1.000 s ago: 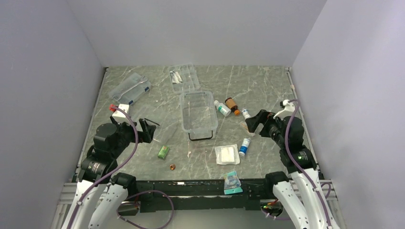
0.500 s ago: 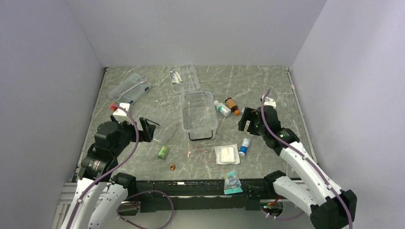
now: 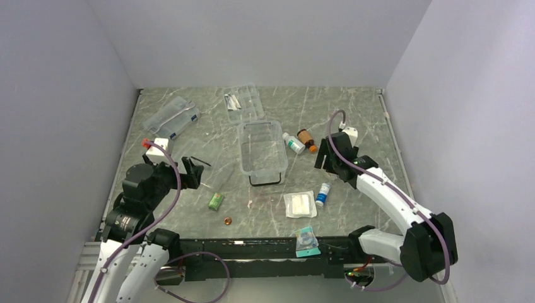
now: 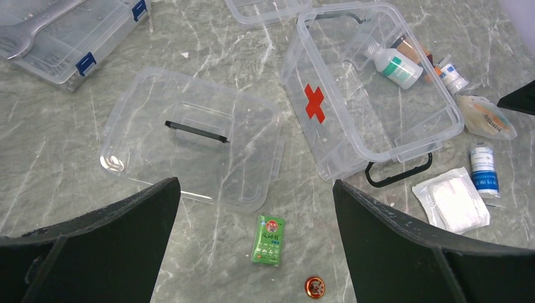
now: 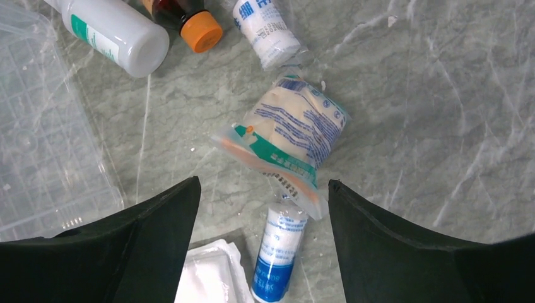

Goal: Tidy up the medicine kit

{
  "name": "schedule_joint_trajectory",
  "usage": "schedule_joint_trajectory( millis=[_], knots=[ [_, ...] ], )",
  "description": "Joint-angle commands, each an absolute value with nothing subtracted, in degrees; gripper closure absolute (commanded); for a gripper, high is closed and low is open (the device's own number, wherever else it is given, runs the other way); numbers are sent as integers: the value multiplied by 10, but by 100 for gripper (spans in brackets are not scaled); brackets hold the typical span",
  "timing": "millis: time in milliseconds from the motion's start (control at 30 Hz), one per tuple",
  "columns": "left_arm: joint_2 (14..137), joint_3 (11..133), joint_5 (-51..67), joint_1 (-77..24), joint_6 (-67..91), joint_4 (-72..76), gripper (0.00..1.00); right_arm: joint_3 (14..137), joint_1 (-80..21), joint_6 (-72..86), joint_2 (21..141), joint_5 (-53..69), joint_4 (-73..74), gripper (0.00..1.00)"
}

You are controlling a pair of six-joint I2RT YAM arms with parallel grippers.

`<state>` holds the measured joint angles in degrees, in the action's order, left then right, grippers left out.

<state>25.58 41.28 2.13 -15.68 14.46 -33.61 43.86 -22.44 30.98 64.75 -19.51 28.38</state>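
The medicine kit (image 3: pixel 262 151) stands open in the middle of the table (image 3: pixel 353 107), and as far as I can tell nothing is in it yet. The bottles seen through its wall in the left wrist view lie on the table beyond it. Its lid (image 4: pixel 195 136) lies flat just to its left. By my reading the task is barely begun: every supply is out, and the lid would go on last.

The left gripper (image 4: pixel 253 189) hangs over the lid's near edge with its fingers wide apart and empty. The right gripper (image 5: pixel 262 186) is spread too and grasps nothing. It is poised above the bandage pouch (image 5: pixel 290 132), which is probably the first thing to go in.

To the right of the kit, these remain to be packed:
- the gauze pad (image 3: pixel 299 204)
- the pouch
- a white bottle (image 5: pixel 110 35)
- a brown bottle (image 5: pixel 189 25) with an orange cap
- a white roll (image 5: pixel 265 28)
- a blue-ended roll (image 5: pixel 277 252)

A teal packet (image 3: pixel 306 240) sits at the near edge. Toward the left front lie a green box (image 4: pixel 268 238) and a small copper disc (image 4: pixel 314 287).
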Motion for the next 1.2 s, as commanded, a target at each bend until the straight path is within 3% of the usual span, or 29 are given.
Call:
schedule_joint_trajectory(
  millis=[0, 300, 467, 667, 733, 767, 1167],
  knots=[
    [248, 432, 11, -156, 148, -326, 1, 469, -223, 297, 680, -206, 242, 25],
    [252, 433, 16, -156, 147, -328, 1, 458, -210, 296, 739, -171, 206, 38],
    [252, 434, 16, -156, 146, -329, 1, 448, -206, 296, 758, -159, 195, 60],
    [248, 433, 17, -156, 146, -328, 1, 428, -205, 300, 769, -159, 183, 76],
    [248, 433, 16, -156, 146, -328, 1, 425, -205, 300, 775, -161, 183, 88],
    [248, 433, 17, -156, 146, -328, 1, 424, -204, 302, 776, -162, 183, 99],
    [248, 433, 18, -156, 146, -328, 1, 471, -209, 274, 698, -161, 216, 100]
  ],
)
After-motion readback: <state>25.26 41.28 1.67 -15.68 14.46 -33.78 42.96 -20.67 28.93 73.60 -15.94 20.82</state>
